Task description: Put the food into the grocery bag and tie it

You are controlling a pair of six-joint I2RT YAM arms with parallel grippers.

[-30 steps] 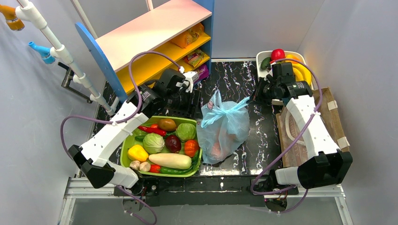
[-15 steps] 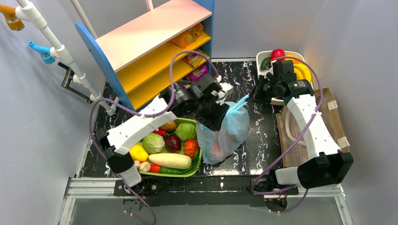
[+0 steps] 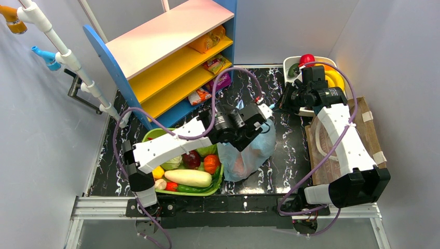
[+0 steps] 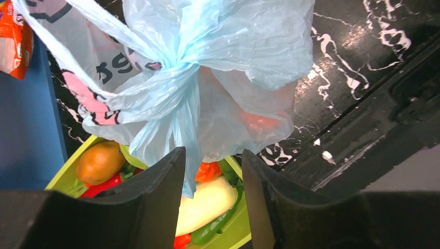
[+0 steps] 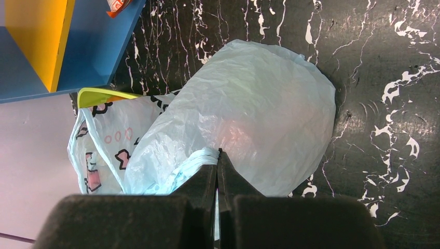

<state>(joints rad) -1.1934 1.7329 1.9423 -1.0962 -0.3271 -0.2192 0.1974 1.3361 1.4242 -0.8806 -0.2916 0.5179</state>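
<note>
**A:** Trying to pin down which step this is. Any guesses?

**B:** Looks like tying, not loading. Going left to right: spotted the left fingers [image 4: 168, 176] roughly half open, straddling the loose tail that hangs under the bunched neck of the bag [image 3: 259, 150], gripping nothing yet. Found the bag sitting on the tabletop [image 3: 290, 155] mid-scene, just right of the tray [image 4: 65, 176] and seemingly touching its rim. Can make out food [image 3: 239, 166] as an orange blur through the plastic, so calling the loading done. Then over to the right fingers [image 5: 218, 168], pinched fully shut on a twisted handle of the bag.

**A:** And next?

**B:** Probably closing the left fingers on that tail, then pulling away from the right side to cinch things up. Needs a firm pinch on film that thin and slippery. Can't call it a real knot versus just a twist from here.

**A:** Counts?

**B:** Left to right again:
- one shelf [image 3: 166, 31]
- one tray, with one radish [image 3: 188, 178] in it; skipping a full veg tally, with half of it hidden under the left arm [image 3: 166, 147]
- one bag, with only one blob countable inside
- one tub [image 3: 287, 61] of fruit at the far right
- one paper bag [image 3: 371, 129] beneath the right arm [image 3: 342, 140]
</note>
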